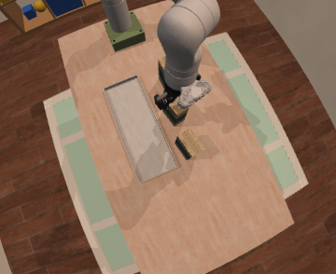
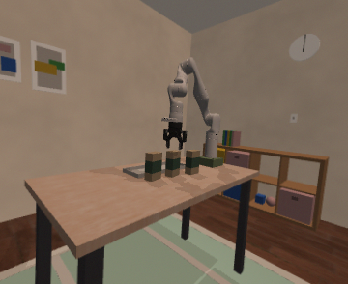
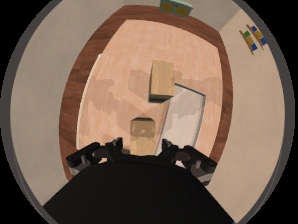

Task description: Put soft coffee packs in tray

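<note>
Item: one wooden table (image 2: pixel 105 208) on black legs, standing over a pale green rug (image 1: pixel 83 186) on a dark plank floor. Upon it, in the exterior view, three coffee packs stood upright in a row, each tan with a dark green band: the near pack (image 2: pixel 154 165) toward 9 o'clock, the middle pack (image 2: pixel 173 163) at centre, the far pack (image 2: pixel 192 161) toward 3 o'clock, all apart from one another. Just behind the row, at about 10 o'clock from the near pack, lay the tray (image 2: pixel 131 170), shallow, grey and long; in the top view its rim (image 1: pixel 110 91) ran from 11 o'clock to 5 o'clock, with nothing lying in it (its floor showed only shadow). The near pack (image 1: pixel 190 143) stood beside the tray's lower end, at 3 o'clock of it. One grey arm (image 2: pixel 197 92) rose from a green base (image 1: pixel 139 39) at the table's 12 o'clock edge and bent down over the row. The gripper (image 2: pixel 174 141) hung directly above the middle pack, fingers wide apart and holding nothing, with a gap between fingertips and pack top. In the wrist view the middle pack (image 3: pixel 143 135) sat between the two dark fingers, with the near pack (image 3: pixel 162 79) at 12 o'clock beyond it. Sundry: a low shelf unit (image 2: pixel 323 159) with coloured boxes at 3 o'clock, two framed pictures (image 2: pixel 48 67) and a round clock (image 2: pixel 304 46) on the walls.
</note>
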`<state>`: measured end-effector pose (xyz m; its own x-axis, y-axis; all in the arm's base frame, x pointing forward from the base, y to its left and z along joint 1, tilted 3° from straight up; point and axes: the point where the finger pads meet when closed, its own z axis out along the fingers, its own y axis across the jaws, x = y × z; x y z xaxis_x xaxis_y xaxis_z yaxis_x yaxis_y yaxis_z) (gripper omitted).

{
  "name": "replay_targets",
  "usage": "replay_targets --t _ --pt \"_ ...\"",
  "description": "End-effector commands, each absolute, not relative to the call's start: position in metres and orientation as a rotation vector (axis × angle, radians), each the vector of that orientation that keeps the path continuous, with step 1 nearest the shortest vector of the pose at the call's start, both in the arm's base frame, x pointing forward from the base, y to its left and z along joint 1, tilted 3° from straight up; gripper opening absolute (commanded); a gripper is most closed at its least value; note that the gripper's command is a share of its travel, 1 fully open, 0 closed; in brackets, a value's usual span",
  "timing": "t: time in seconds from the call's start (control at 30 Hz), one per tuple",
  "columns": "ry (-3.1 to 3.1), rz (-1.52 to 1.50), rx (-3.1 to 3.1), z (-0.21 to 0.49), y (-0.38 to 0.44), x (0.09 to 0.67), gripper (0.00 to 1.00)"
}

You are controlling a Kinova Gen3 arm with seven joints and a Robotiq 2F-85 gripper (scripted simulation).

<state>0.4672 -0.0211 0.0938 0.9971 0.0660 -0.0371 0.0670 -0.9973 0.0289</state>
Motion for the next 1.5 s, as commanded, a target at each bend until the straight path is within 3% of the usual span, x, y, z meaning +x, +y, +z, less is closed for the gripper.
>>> replay_targets --t 0.0,1.47 --pt "0.104 -0.053 3.109 0.095 -0.021 0.468 0.81" --pt "0.104 -0.053 3.109 0.056 -0.022 0.467 0.81"
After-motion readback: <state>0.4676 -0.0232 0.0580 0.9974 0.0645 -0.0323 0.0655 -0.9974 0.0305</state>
